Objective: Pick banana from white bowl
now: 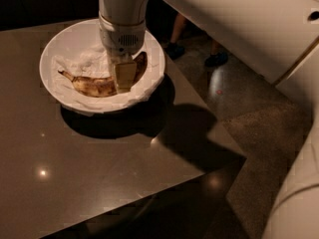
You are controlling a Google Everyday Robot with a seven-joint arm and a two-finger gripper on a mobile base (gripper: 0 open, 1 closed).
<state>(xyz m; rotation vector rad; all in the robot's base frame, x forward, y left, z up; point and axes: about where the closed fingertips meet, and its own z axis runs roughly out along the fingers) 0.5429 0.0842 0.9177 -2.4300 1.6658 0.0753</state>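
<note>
Could tell that the jaws stood clamped; found the gripper (124, 76) pointed straight down at the banana (93, 86), right of its middle, probably to hold it near its balance; saw the banana held in the gripper, being lifted off the crumpled paper (87, 61) inside the white bowl (54, 44), dark stem toward the left rim; judged the paper a cushion against sliding; noted the bowl toward the far side of the dark table (99, 173), with the arm (224, 19) reaching over from above.

White arm (224, 19) reaches in from upper right, wrist (122, 14) turned vertical, hand (124, 77) pointing straight down at upper left of view, low, directly beneath wrist
</note>
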